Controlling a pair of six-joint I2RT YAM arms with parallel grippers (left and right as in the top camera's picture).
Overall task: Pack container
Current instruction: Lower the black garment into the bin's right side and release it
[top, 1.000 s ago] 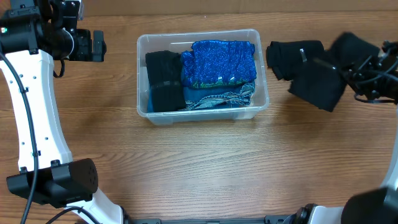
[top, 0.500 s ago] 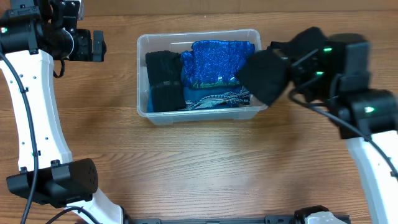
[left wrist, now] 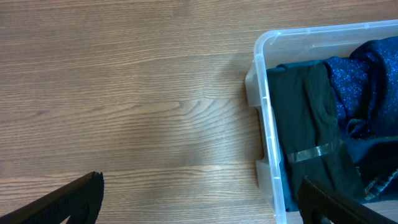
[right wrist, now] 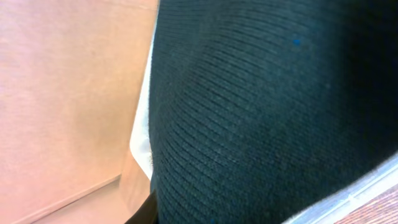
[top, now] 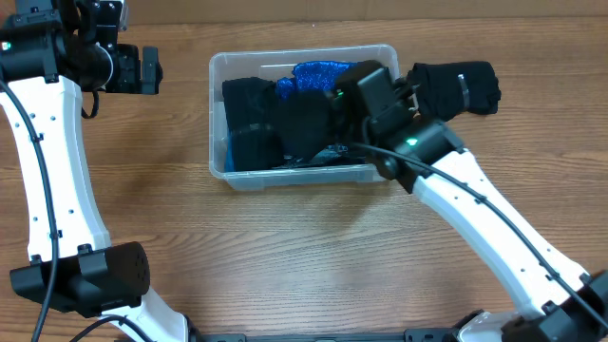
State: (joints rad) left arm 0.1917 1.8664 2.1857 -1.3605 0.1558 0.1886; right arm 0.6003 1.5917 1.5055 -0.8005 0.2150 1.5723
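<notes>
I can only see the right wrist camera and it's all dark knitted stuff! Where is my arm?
Observer: Your right arm reaches over the clear rectangular plastic container. A black knitted cloth is at its tip, over the bin's middle.
Operator: What else is in there?
Observer: A sparkly blue fabric at the back, and a folded black garment on the left side.
Operator: Is anything outside the box?
Observer: Yes, another black cloth bundle lies on the wooden table, right of the container.
</notes>
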